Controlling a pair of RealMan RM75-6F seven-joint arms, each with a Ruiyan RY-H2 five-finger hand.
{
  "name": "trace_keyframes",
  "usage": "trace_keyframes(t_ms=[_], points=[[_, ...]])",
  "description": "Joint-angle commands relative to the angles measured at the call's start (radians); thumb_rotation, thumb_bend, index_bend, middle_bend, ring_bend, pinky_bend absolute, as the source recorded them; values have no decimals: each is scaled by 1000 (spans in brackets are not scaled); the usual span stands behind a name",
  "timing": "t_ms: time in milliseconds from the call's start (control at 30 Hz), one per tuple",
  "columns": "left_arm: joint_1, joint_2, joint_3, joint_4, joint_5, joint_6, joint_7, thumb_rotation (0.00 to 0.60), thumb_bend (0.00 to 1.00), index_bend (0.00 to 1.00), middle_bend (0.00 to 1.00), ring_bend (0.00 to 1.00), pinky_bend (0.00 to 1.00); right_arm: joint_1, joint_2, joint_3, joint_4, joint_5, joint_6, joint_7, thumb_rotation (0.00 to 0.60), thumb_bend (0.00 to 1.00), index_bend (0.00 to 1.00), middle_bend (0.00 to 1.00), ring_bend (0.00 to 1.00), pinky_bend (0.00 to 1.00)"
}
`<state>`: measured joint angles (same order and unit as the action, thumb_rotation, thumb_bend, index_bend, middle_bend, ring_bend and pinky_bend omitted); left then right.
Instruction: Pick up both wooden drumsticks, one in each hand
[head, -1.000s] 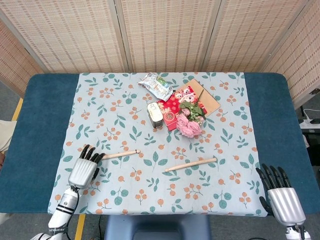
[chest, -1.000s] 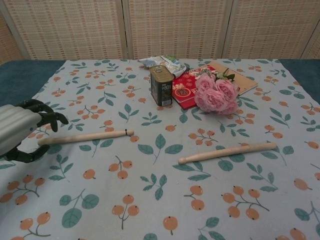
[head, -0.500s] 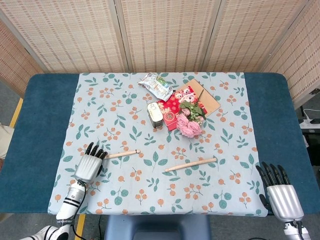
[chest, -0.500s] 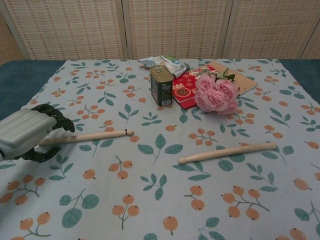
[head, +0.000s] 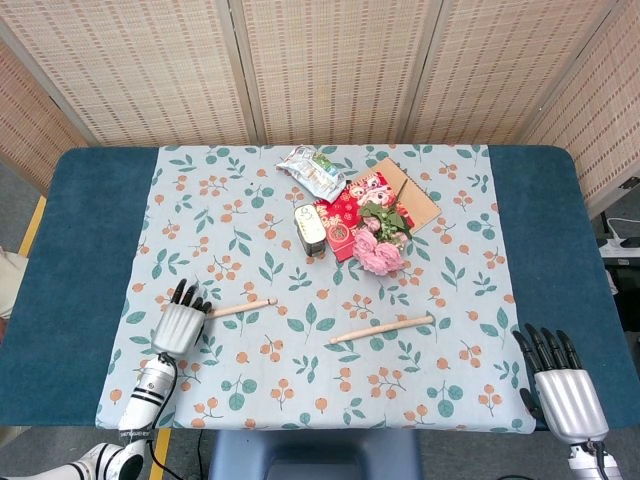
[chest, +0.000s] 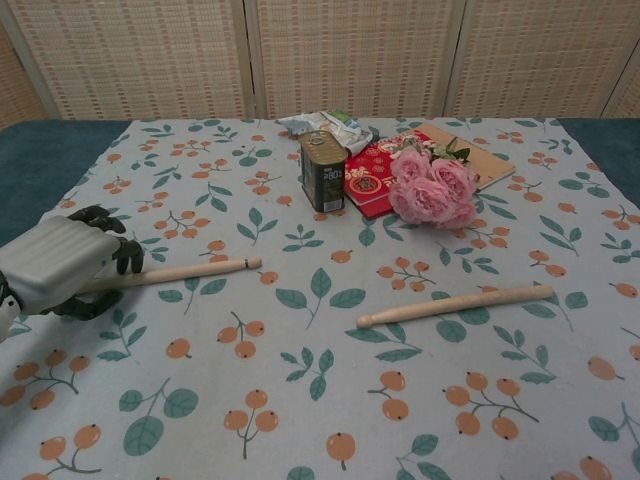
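Observation:
Two wooden drumsticks lie on the floral cloth. My left hand (head: 180, 326) (chest: 58, 266) has its fingers (chest: 126, 254) curled over the butt end of the left drumstick (head: 243, 305) (chest: 190, 271), with the thumb underneath it. That stick still rests on the cloth, its tip pointing right. The right drumstick (head: 382, 328) (chest: 455, 304) lies free in the middle right of the cloth. My right hand (head: 558, 388) hovers at the table's front right corner, fingers spread and empty, well right of that stick. The chest view does not show it.
Behind the sticks stand a tin can (head: 310, 230) (chest: 323, 171), pink roses (head: 378, 250) (chest: 432, 188), a red packet (head: 348, 205) on a brown notebook (head: 412, 196), and a crumpled wrapper (head: 311, 168). The blue table (head: 90, 250) borders the cloth on both sides.
My left hand has moved down and slightly forward over the left stick's butt end and closed its fingers on it. The stick shifted slightly left. The right hand barely moved.

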<state>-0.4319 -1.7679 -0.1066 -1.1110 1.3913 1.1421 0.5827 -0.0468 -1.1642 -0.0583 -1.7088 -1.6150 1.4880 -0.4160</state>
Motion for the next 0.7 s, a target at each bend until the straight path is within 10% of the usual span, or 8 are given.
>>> trace_keyframes(t_ms=[33,700], points=[[-3,-4,3,6,-8,-2,10,600,431,400,418,163,88,0,0,0,-1,1,0,0,600,245,0,0,0,0],[-5,-36,48,137,127,168,-227,600,577,817,843,430,87,47,-59,13,-6,-32,-48,-77,600,245,0,0,0,0]])
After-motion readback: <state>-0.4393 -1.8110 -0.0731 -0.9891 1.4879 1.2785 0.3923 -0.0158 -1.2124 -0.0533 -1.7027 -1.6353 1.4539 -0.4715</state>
